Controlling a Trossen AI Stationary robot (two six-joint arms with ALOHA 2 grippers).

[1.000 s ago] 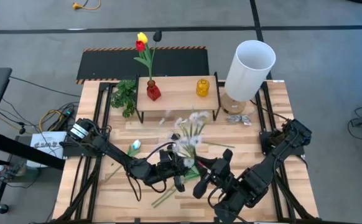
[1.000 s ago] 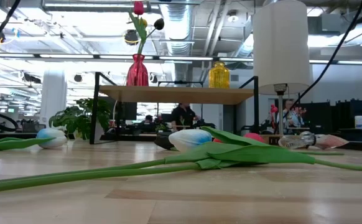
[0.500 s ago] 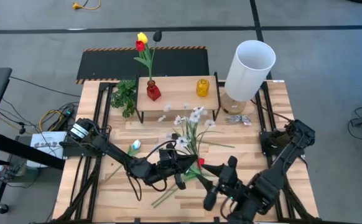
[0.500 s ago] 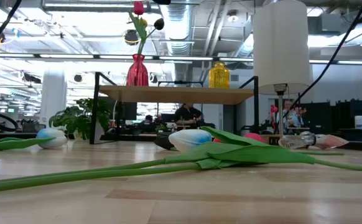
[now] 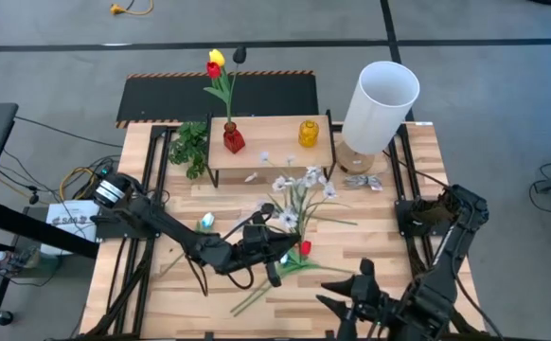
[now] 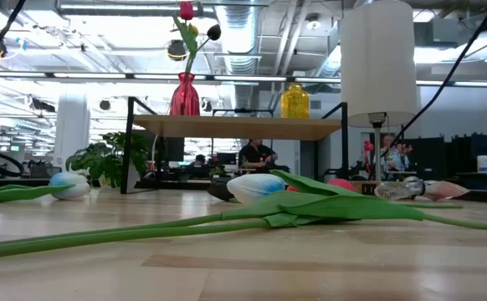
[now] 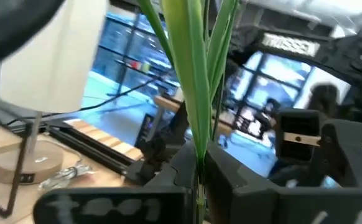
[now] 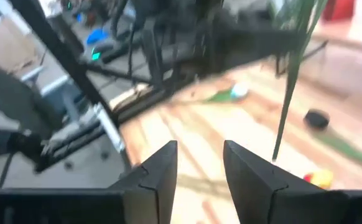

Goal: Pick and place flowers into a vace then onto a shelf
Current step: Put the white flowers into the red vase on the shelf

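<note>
White "TROSSEN" lettering (image 7: pixel 288 43) shows behind the green flower stems (image 7: pixel 196 74) clamped in the left hand (image 5: pixel 268 258); right hand (image 5: pixel 348 289) apart.

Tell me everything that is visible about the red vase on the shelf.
The red vase looks like translucent red glass: a wide base narrowing to a slim neck with a slightly flared mouth, as the low view shows. It stands upright on the left part of the light-wood shelf, apart from the yellow vase. Green-stemmed tulips stand in it, with red, yellow and dark heads. No end effector touches it.
</note>
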